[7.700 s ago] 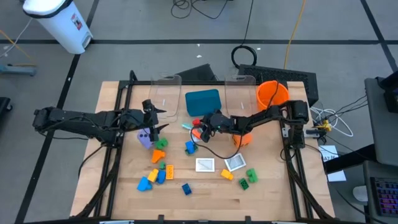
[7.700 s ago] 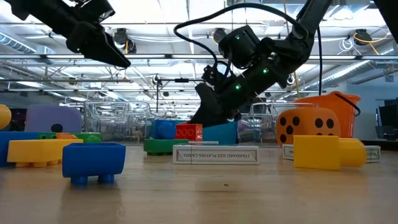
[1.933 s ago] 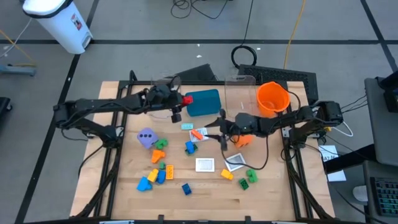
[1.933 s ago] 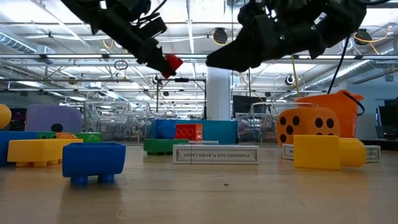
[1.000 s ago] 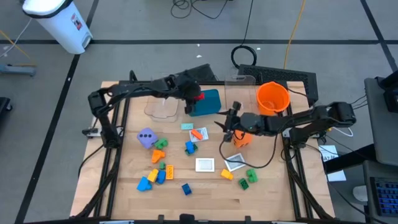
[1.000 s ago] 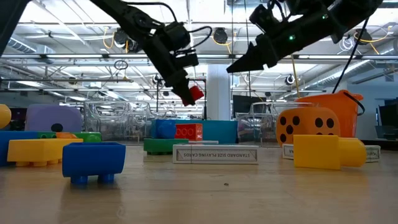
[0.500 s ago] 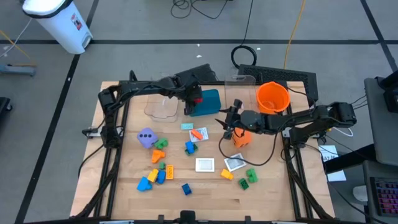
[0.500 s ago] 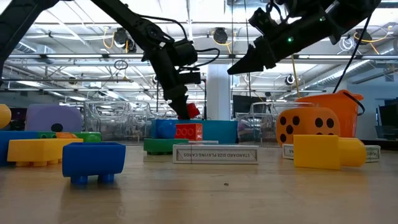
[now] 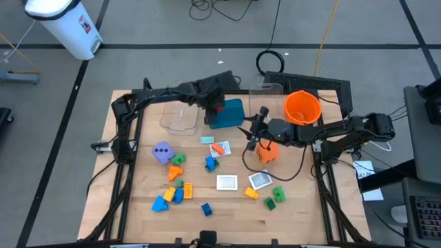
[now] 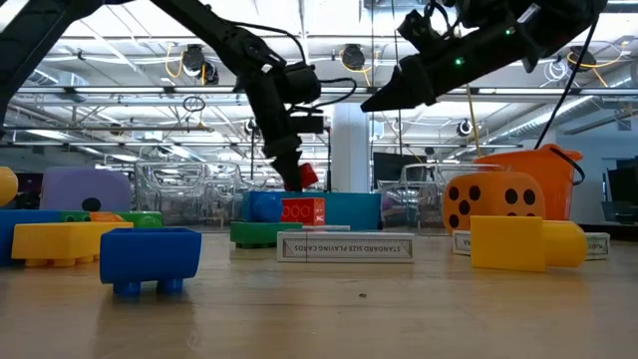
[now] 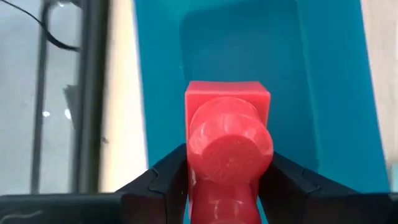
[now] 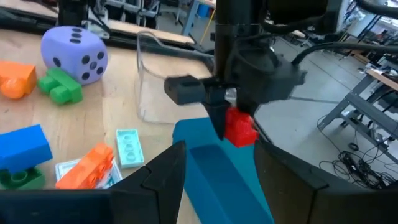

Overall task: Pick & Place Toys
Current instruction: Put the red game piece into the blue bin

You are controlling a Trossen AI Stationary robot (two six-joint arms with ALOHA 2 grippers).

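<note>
My left gripper (image 9: 217, 109) hangs over the left part of the teal tray (image 9: 233, 114), shut on a red brick (image 11: 227, 134). The brick also shows in the low view (image 10: 307, 177), above the tray. My right gripper (image 12: 217, 180) stands open and empty in the air, above and beside the orange die (image 9: 265, 153). The other toys lie on the table: a purple die (image 9: 162, 151), coloured bricks (image 9: 176, 189) and white cards (image 9: 227, 182). My left gripper pinches the red brick by two opposite sides (image 11: 189, 168) between its two fingers. The fingers slant steeply down, coming from the table's left. The brick sticks out past the fingertips (image 12: 219, 124) and hangs clear above the tray's floor.
Two clear bins stand at the back, one left of the tray (image 9: 180, 116) and one right of it (image 9: 265, 96). An orange bowl (image 9: 302, 107) sits at the back right. An orange brick and a small teal brick (image 9: 210, 140) lie in front of the tray.
My left gripper has sunk toward the teal tray with the red brick and has tipped more steeply downward. The brick hangs lower over the tray than before, still held.
</note>
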